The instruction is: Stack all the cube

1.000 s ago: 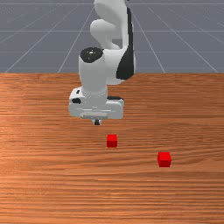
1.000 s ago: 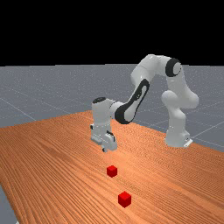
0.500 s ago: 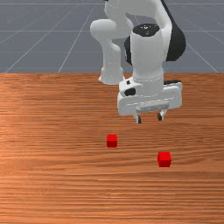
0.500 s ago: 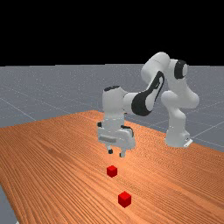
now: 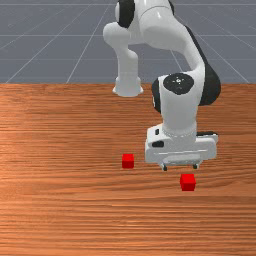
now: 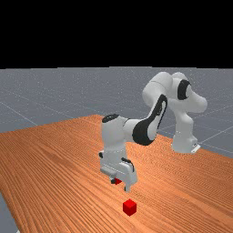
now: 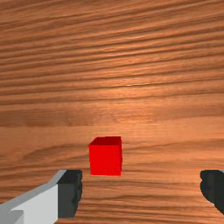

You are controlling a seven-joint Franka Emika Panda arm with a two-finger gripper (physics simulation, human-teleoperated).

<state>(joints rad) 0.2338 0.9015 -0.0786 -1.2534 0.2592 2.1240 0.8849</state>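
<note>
Two red cubes rest apart on the table. In the front view my gripper (image 5: 180, 167) hangs open over the table, just behind the right-hand cube (image 5: 187, 182). The left-hand cube (image 5: 128, 161) stands off to the left of the hand in that view. The far view has the gripper (image 6: 120, 185) above the table, partly hiding the farther cube (image 6: 118, 181); the nearer cube (image 6: 129, 207) lies below it in plain sight. In the wrist view a red cube (image 7: 106, 157) sits ahead of the open gripper (image 7: 141, 190), closer to one finger, with nothing held.
Orange-brown wood of the table (image 5: 65, 210) surrounds both cubes. The arm's base (image 6: 184, 143) stands at the table's far side in the far view.
My hand has travelled to the front view's right, turned and come down lower near the right-hand cube. The fingers have spread apart. Both cubes have stayed put.
</note>
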